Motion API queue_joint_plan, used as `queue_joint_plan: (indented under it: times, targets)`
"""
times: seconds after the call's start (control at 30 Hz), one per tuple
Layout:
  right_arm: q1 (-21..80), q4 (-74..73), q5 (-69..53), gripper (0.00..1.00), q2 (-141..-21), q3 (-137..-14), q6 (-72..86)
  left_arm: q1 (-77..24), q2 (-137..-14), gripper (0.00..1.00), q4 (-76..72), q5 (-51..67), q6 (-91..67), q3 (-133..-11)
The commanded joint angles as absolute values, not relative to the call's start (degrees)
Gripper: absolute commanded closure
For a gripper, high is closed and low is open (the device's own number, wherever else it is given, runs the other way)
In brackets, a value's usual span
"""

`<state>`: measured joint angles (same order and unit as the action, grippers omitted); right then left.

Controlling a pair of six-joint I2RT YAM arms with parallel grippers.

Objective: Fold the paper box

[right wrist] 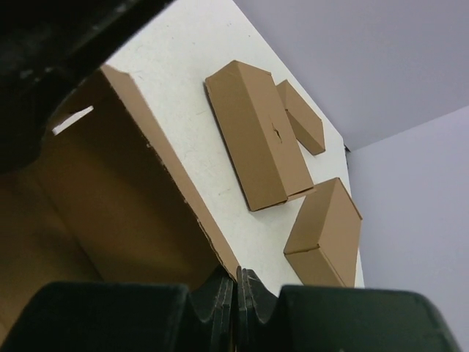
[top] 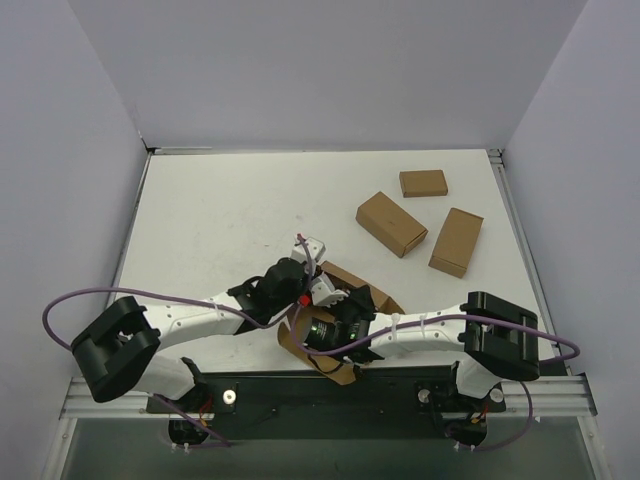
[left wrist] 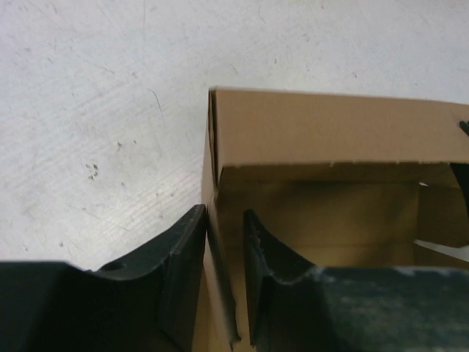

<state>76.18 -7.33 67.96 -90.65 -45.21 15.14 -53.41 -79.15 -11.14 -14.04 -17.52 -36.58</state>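
1. I am watching the left gripper (left wrist: 223,220) straddling a side wall of the paper box (left wrist: 330,132). One finger (left wrist: 183,257) is sitting outside the wall and the other inside. They are not pressing close on the cardboard, so I am reading this pincer as open around that wall.
2. I am seeing the right gripper (right wrist: 236,282) pinching the thin edge of another panel of the same box. Its fingertips are almost meeting, with only the card between them.
3. The paper box is sitting at the near edge of the table (top: 230,220), just ahead of the arm bases and between the two wrists. It is partly formed: the left wrist view is showing a raised wall with an open hollow behind it.
4. From above, both arms are reaching inward and meeting over the box, covering most of it. Brown flaps are sticking out on the near and far sides.
5. Three smaller closed boxes (top: 391,223) (top: 423,183) (top: 456,242) are lying further back on the right, near one another and well apart from the paper box.
6. The white tabletop is showing faint scuffs beside the left fingers.
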Motion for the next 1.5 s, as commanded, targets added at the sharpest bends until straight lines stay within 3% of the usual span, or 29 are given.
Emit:
queue_joint_plan:
  times: [0.0, 0.07, 0.23, 0.53, 0.83, 0.93, 1.07, 1.1, 1.17, 1.2, 1.23, 1.33, 1.47]
  targets:
    - [76.5, -9.3, 73.9, 1.00, -91.1, -46.6, 15.1, -53.4, -74.5, 0.54, -14.4, -8.2, -20.0, -34.5]
    - [76.5, -9.5, 74.1, 1.00, -91.1, -46.4, 15.3, -53.1, -71.5, 0.40, -14.9, -7.0, -19.2, -32.8]
    - [76.6, -9.4, 74.4, 1.00, -91.8, -46.5, 14.9, -51.2, -64.9, 0.22, -14.9, -5.4, -18.1, -29.4]
    - [77.0, -8.5, 73.6, 1.00, -92.4, -46.1, 14.6, -46.1, -62.2, 0.13, -13.2, -5.0, -13.3, -30.0]
    - [77.0, -7.3, 72.4, 1.00, -90.8, -45.1, 14.2, -46.1, -69.9, 0.12, -19.3, -1.6, -9.1, -32.3]
    - [77.0, -6.9, 72.4, 1.00, -90.9, -45.1, 13.5, -46.1, -71.6, 0.20, -20.7, -1.3, -7.9, -33.3]
    - [77.0, -6.5, 72.2, 1.00, -91.0, -45.0, 13.0, -46.3, -73.7, 0.44, -22.1, -1.2, -7.3, -33.3]
    - [77.0, -6.4, 72.1, 1.00, -90.9, -45.2, 13.0, -46.4, -74.1, 0.57, -22.9, -1.2, -7.2, -33.1]
    - [76.9, -6.3, 72.0, 0.88, -90.4, -45.1, 12.9, -46.8, -75.0, 0.69, -23.2, -2.4, -6.9, -32.6]
    - [76.9, -6.2, 71.9, 0.83, -90.0, -45.1, 12.8, -47.2, -75.2, 0.80, -23.2, -3.1, -6.9, -32.5]
    - [76.9, -6.2, 71.9, 0.70, -89.7, -45.1, 13.1, -47.7, -75.5, 0.84, -23.2, -5.1, -6.9, -32.3]
    - [76.8, -6.2, 71.7, 0.53, -87.9, -44.7, 13.7, -48.7, -75.8, 0.94, -23.2, -9.0, -7.6, -31.1]
    - [76.9, -7.6, 70.8, 0.32, -84.1, -44.2, 17.5, -49.1, -74.9, 1.00, -24.1, -15.5, -10.7, -28.8]
